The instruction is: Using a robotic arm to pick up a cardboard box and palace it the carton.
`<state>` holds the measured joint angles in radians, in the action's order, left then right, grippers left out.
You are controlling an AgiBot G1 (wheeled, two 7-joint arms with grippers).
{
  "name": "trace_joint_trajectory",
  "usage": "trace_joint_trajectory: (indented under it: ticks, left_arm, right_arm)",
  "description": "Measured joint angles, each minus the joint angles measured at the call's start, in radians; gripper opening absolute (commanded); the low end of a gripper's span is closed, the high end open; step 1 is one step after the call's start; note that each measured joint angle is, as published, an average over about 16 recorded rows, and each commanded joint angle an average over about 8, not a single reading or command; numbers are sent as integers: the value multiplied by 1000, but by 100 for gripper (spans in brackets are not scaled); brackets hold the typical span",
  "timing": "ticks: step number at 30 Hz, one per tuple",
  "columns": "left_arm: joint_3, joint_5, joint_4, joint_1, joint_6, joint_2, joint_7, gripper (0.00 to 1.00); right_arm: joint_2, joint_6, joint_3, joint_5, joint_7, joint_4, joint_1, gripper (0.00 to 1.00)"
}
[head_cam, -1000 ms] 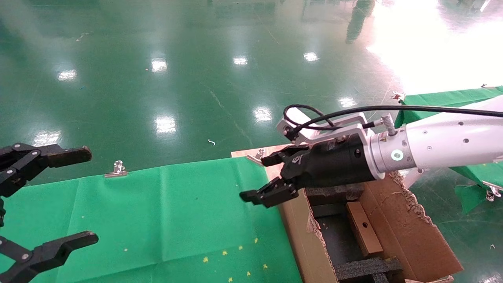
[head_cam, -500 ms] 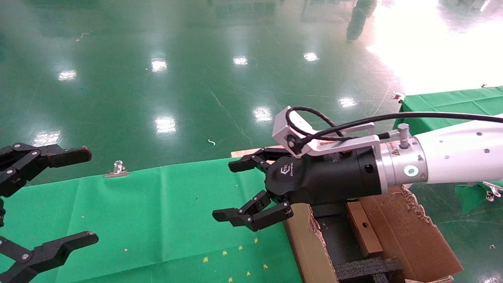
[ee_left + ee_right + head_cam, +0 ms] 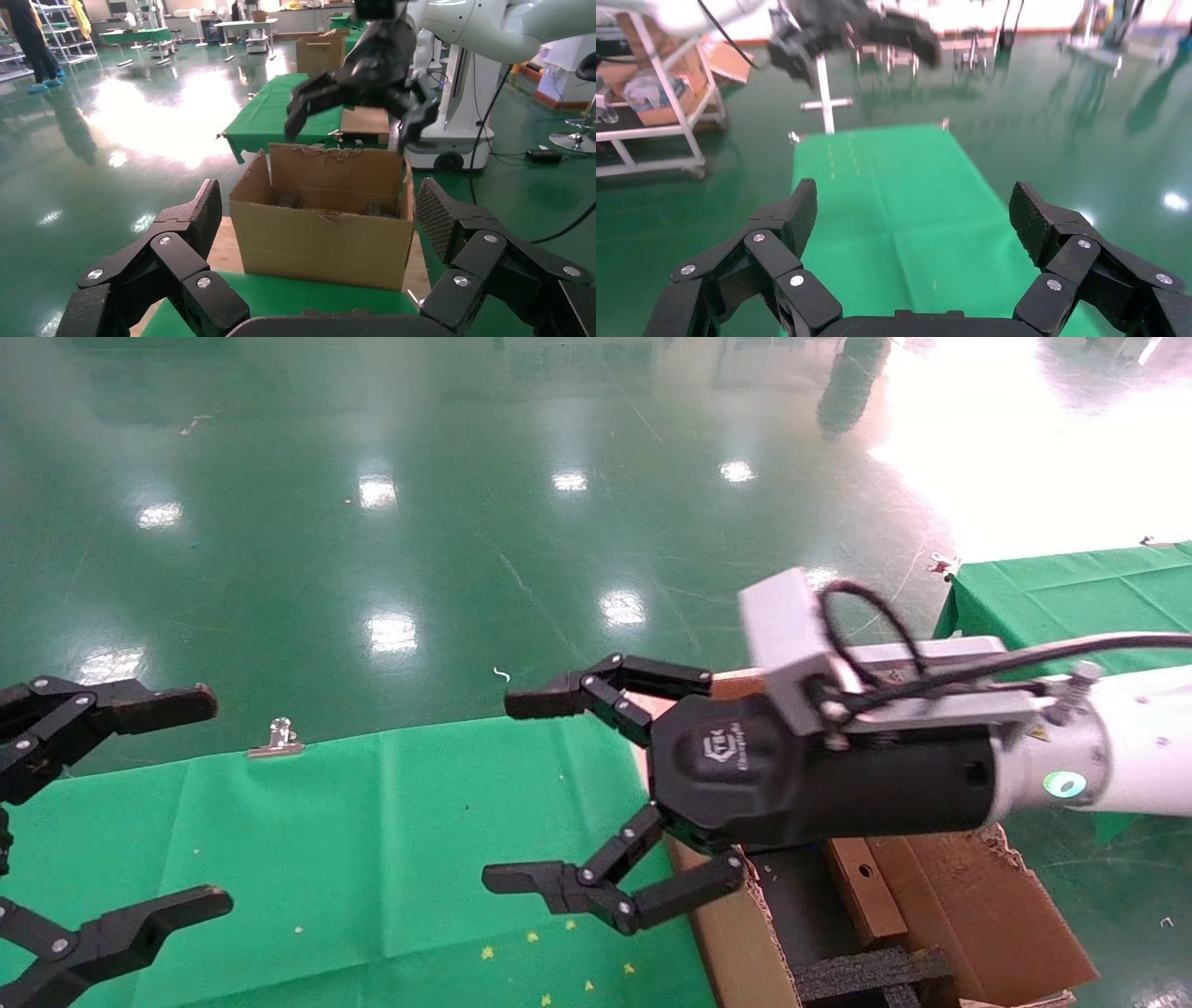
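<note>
Green-clothed table [image 3: 372, 840], carton [image 3: 736, 943] against its right end

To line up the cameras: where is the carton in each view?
Head view: carton in the lower right corner, under the right pincer.
Left wrist view: carton in the middle, beyond the green cloth.
Right wrist view: not in it.
Shared landmark: the green cloth.

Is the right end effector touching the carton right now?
Apart. In the left wrist view the right end effector hangs open above the carton, with background showing between its fingertips and the carton's rim.
</note>
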<state>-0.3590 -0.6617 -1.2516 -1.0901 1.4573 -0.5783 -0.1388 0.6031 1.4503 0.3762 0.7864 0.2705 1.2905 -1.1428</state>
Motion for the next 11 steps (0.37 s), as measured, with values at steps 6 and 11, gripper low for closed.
trace_joint_trajectory:
  ticks: [6,11]
  left_arm:
    - [0,0,0,0,0,0,0,100]
    - [0,0,0,0,0,0,0,100]
  right_arm:
    - [7,40,-87,-50,-69,-6,61,100]
    - [11,57,-126,-72,-99,-8,87,100]
